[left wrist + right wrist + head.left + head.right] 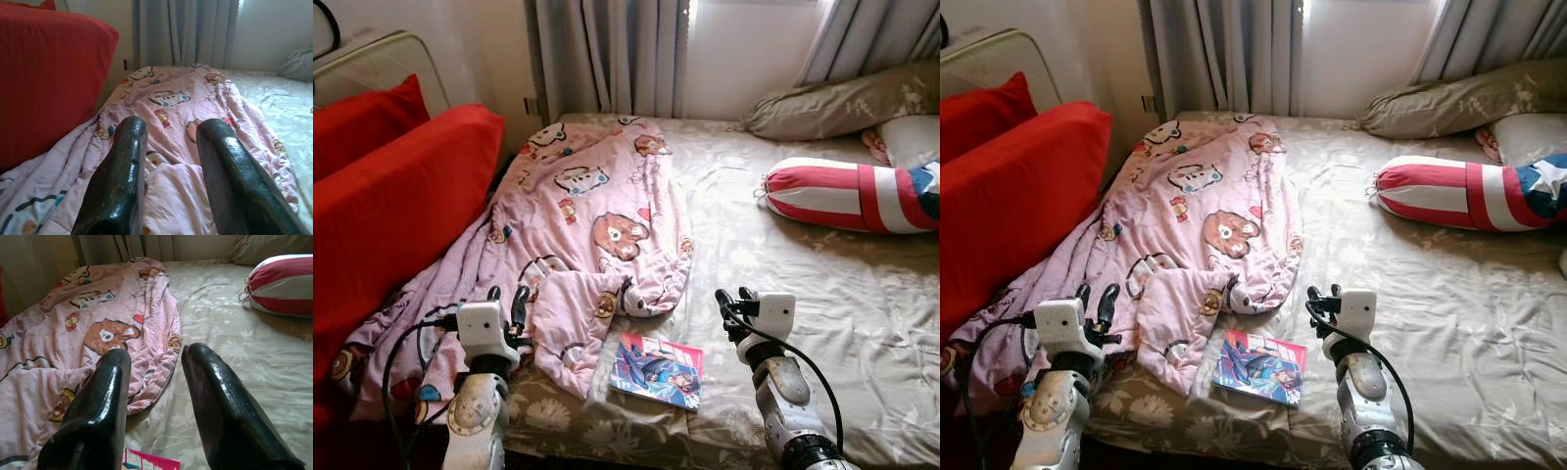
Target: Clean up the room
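A rumpled pink blanket [587, 230] lies along the left half of the bed [822, 294], its near corner folded over; a book [658, 370] sits just right of that corner at the near edge. Both look like the clutter to tidy. The left gripper [506, 304] hovers over the blanket's near end, fingers apart and empty; the right gripper [734, 301], also parted and empty, hangs right of the book. A striped bolster [847, 194] and pillows [842, 103] lie far right, red cushions [391, 196] left, curtains [607, 54] beyond.

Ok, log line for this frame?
left gripper: open, over pink cartoon-print blanket | right gripper: open, above bed | colourful comic book: untouched
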Controlling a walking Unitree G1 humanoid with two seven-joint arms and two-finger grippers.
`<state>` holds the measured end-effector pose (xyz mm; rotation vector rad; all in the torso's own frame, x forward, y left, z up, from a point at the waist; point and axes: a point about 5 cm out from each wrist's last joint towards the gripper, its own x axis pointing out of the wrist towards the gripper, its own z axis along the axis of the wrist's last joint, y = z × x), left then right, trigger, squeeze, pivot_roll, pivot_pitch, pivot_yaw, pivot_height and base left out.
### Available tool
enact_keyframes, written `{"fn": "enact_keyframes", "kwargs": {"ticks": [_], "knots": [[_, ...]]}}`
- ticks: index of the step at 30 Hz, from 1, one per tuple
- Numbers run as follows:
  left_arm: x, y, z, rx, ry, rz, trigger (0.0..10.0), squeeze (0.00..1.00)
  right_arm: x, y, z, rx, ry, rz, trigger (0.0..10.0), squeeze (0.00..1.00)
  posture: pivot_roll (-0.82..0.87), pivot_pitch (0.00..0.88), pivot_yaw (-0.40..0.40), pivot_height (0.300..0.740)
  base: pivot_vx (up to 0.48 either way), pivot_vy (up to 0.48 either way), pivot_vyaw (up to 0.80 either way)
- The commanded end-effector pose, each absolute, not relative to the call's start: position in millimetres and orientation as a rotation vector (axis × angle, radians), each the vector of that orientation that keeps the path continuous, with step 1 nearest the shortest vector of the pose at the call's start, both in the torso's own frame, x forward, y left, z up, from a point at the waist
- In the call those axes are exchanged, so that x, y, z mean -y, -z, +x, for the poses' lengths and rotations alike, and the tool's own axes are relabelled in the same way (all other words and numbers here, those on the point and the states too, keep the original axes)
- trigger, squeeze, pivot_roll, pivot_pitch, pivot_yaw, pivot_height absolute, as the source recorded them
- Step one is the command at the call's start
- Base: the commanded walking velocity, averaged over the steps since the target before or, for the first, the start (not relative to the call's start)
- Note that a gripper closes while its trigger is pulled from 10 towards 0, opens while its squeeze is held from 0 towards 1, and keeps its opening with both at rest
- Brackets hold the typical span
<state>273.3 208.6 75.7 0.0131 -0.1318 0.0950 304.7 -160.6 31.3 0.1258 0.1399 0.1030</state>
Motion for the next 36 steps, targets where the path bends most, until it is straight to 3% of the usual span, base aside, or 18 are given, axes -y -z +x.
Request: {"fn": "enact_keyframes", "kwargs": {"ticks": [1,11,26,29,36], "knots": [[-210,-73,271,0.112,-0.094,0.008,10.0,0.0,160,-35,306,-0.124,-0.1,0.122,10.0,0.0,0.05,0.0,0.003,0.74,0.0,0.0,0.0],[-205,-83,279,0.11,-0.046,-0.002,10.0,0.0,170,-29,301,-0.15,-0.049,0.108,10.0,0.0,0.03,0.0,0.025,0.68,0.0,0.0,0.0],[-207,-76,276,0.067,-0.042,-0.022,10.0,0.0,160,-29,303,-0.182,-0.143,0.059,10.0,0.0,0.04,0.0,0.0,0.68,0.0,0.0,0.0],[-207,-74,274,0.06,-0.042,-0.027,10.0,0.0,158,-33,305,-0.158,-0.18,0.044,10.0,0.0,0.03,0.0,-0.008,0.655,0.0,0.0,0.0],[-208,-73,273,0.056,-0.047,-0.031,10.0,0.0,160,-37,307,-0.135,-0.165,0.067,10.0,0.0,0.04,0.0,-0.009,0.65,0.0,0.0,0.0]]}}
